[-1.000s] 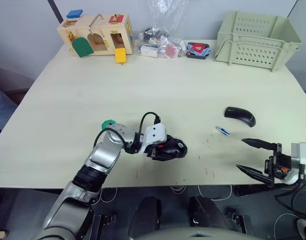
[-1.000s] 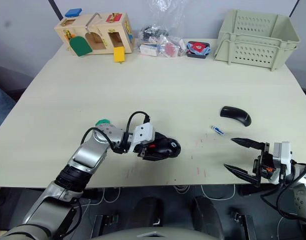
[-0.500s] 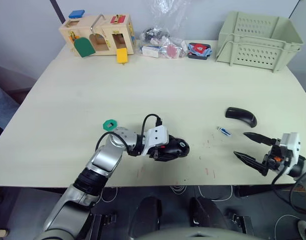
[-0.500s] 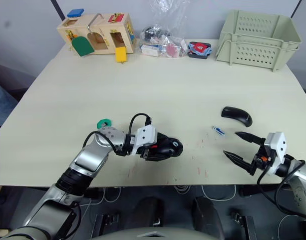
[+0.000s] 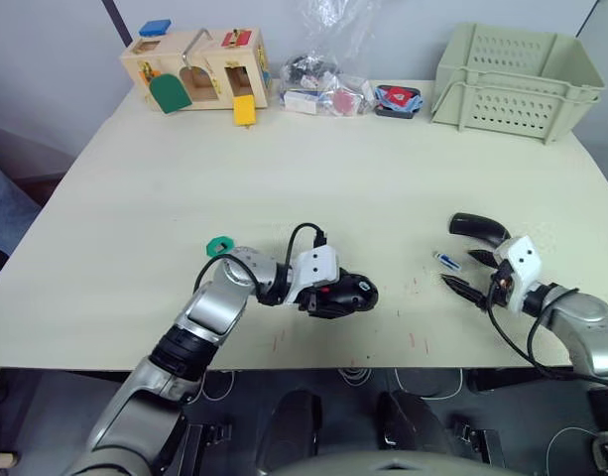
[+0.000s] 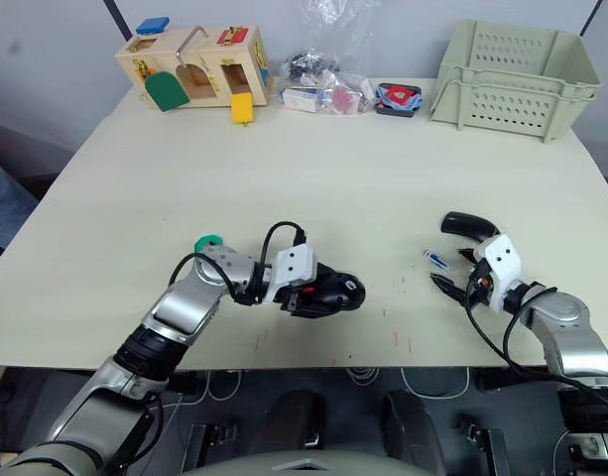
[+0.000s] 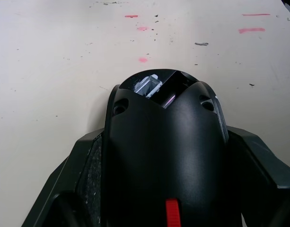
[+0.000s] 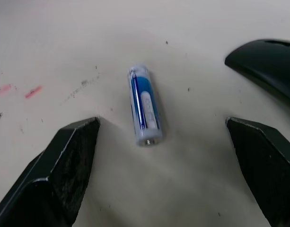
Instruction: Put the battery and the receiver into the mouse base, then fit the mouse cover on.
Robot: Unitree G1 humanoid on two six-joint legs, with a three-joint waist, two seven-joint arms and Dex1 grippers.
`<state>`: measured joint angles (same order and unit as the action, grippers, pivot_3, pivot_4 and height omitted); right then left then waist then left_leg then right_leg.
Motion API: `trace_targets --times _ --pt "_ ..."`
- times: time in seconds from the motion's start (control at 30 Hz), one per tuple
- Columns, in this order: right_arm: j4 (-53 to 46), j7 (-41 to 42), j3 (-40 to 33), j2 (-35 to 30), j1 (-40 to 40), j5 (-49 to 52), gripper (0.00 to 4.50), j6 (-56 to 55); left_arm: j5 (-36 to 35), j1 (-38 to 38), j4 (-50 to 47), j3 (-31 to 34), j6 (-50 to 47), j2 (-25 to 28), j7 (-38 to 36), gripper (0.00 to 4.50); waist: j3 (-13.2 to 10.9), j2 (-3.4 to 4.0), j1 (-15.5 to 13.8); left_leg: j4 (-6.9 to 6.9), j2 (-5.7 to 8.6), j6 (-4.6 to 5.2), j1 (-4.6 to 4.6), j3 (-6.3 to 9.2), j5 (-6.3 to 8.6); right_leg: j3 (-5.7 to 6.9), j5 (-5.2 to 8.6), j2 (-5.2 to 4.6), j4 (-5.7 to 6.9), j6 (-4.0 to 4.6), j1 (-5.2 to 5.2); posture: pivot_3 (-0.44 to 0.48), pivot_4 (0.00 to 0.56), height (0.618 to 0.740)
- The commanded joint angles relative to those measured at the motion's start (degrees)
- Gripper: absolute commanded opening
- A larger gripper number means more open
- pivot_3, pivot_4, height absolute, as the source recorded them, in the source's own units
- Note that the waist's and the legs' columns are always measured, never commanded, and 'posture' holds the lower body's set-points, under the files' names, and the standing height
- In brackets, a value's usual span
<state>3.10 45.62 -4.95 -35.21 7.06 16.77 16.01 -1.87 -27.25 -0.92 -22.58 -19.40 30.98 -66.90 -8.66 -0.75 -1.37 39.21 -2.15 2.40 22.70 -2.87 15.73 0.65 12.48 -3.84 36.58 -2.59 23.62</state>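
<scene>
The black mouse base (image 5: 353,294) lies on the table near the front middle, and my left gripper (image 5: 328,296) is shut on it from the left. In the left wrist view the mouse base (image 7: 166,142) sits between both fingers (image 7: 85,170), with a small open slot at its far end. The blue-and-white battery (image 5: 444,260) lies flat to the right. My right gripper (image 5: 466,272) is open just short of the battery (image 8: 145,105), its fingers (image 8: 64,161) spread to either side without touching. The black mouse cover (image 5: 478,228) rests just beyond. The receiver is in the mouse base's slot.
A wooden toy box (image 5: 194,69), plastic bags (image 5: 321,84), a red-and-blue pouch (image 5: 394,99) and a pale green crate (image 5: 512,64) line the far edge. A green ring (image 5: 218,244) lies by my left forearm. Red marks dot the table near the front.
My right gripper has come in from the table's front right edge, up and to the left, to straddle the battery. The left gripper still holds the mouse base in place.
</scene>
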Motion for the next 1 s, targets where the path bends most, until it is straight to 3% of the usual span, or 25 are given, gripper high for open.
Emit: trace_targets --times 0.03,0.07,0.3,0.6,0.83,1.0 --pt "1.10 -0.65 -0.13 0.64 0.78 -0.71 3.97 -1.08 1.95 0.52 1.46 -2.06 -1.88 0.28 0.92 2.97 0.00 0.00 0.03 0.00 0.00 0.00 -0.01 0.00 0.00 0.00 0.00 0.00 0.00 0.00 0.00 0.000 0.150 0.740" --pt "1.30 -0.73 -0.20 0.77 0.77 -0.92 3.66 -1.63 1.91 0.61 1.22 -2.08 -2.15 0.34 0.90 2.97 0.01 0.00 0.04 0.00 0.00 0.00 -0.01 0.00 0.00 0.00 0.00 0.00 0.00 0.00 -0.01 0.000 0.150 0.740" --pt "0.35 0.09 -0.87 0.95 -0.07 -0.29 0.17 -2.38 1.91 0.17 1.17 -1.99 -3.06 0.26 1.08 2.97 0.01 0.00 0.04 0.00 0.00 0.00 -0.02 0.01 0.00 0.00 0.00 0.00 0.00 0.00 -0.02 0.000 0.150 0.740" --pt "-14.23 -0.27 -0.73 -0.14 -3.22 4.09 0.10 7.58 1.76 0.23 -0.13 -2.17 -4.45 0.99 0.72 2.97 0.01 0.01 0.16 0.00 0.00 0.00 -0.01 0.08 0.00 0.00 0.00 0.00 0.01 0.00 -0.01 0.000 0.150 0.740" --pt "-33.30 -4.38 2.78 -3.08 -3.80 10.56 0.10 29.97 1.83 0.14 -0.90 -2.68 -5.54 1.58 0.83 2.97 0.01 0.01 0.41 -0.01 -0.02 0.00 0.00 0.14 0.00 0.01 0.01 0.00 0.02 0.01 0.01 0.000 0.150 0.740" --pt "-39.84 -11.50 5.14 0.76 4.87 16.90 0.10 47.98 1.81 0.08 -1.28 -3.11 -6.18 1.42 1.05 2.97 0.00 0.00 0.55 -0.01 -0.03 0.00 0.00 0.15 0.00 0.01 0.01 0.00 0.02 0.01 0.03 0.000 0.150 0.740"
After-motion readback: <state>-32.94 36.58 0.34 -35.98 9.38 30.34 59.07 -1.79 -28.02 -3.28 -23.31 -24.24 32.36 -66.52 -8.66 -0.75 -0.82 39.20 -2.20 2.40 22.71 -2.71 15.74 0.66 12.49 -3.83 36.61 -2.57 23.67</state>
